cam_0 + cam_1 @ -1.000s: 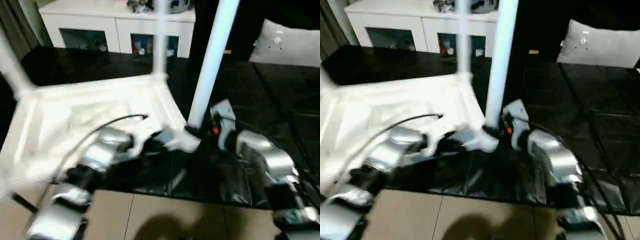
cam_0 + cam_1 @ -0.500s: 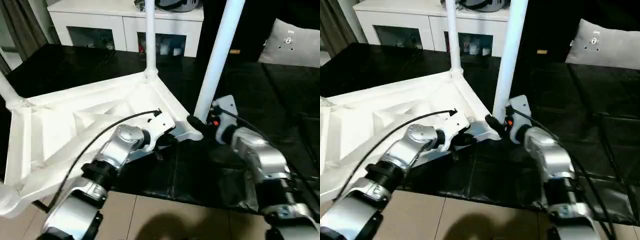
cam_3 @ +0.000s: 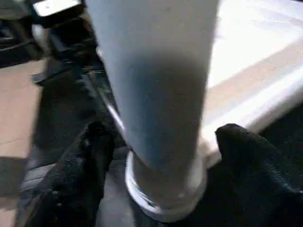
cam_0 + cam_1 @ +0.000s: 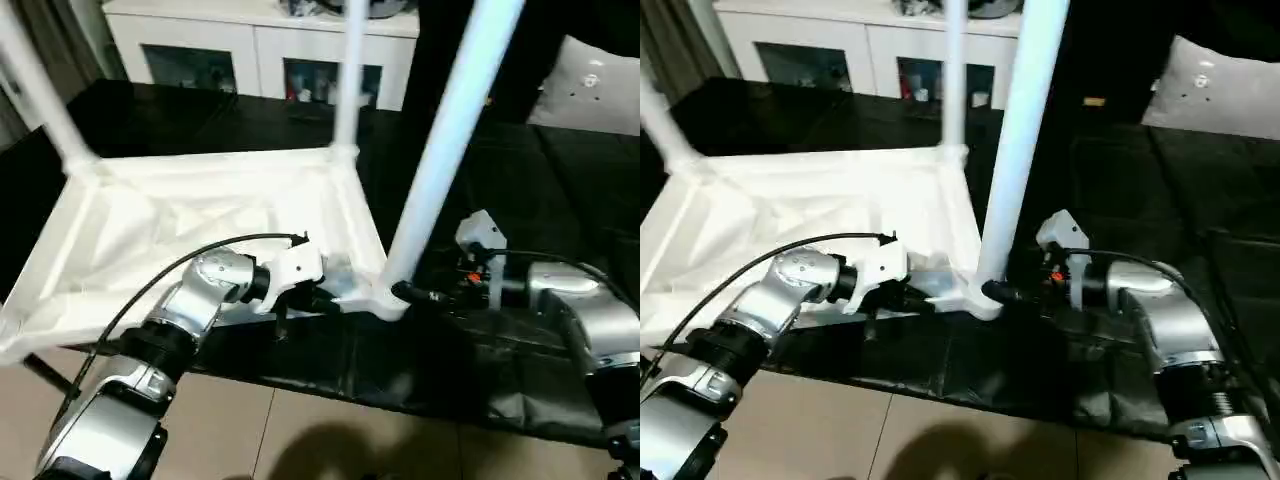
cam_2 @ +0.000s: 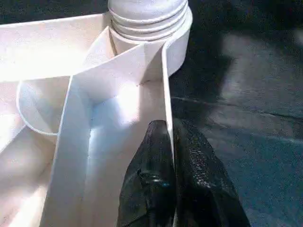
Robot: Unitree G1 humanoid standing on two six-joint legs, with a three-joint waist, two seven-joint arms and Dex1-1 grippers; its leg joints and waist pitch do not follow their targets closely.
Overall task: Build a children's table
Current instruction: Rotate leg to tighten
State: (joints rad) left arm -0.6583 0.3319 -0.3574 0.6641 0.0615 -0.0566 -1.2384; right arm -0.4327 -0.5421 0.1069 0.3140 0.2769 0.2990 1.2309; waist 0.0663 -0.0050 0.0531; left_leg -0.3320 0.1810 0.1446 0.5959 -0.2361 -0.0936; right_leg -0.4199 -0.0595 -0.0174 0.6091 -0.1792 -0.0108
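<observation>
The children's table (image 4: 200, 225) is lying upside down on the counter (image 4: 520, 190); left fingers (image 5: 161, 156) are pinching its rim, right fingers (image 3: 90, 156) are standing apart around the near leg (image 4: 440, 170), not gripping. Unseated, that leg could topple

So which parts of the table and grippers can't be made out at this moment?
- Near leg: top cut off by both eye views' upper edge.
- Near corner socket: seating depth hidden by the leg's flared end.
- Table's near-left corner: cut by the left eye view's edge.
- Left gripper: lower fingers cut off, left wrist view.
</observation>
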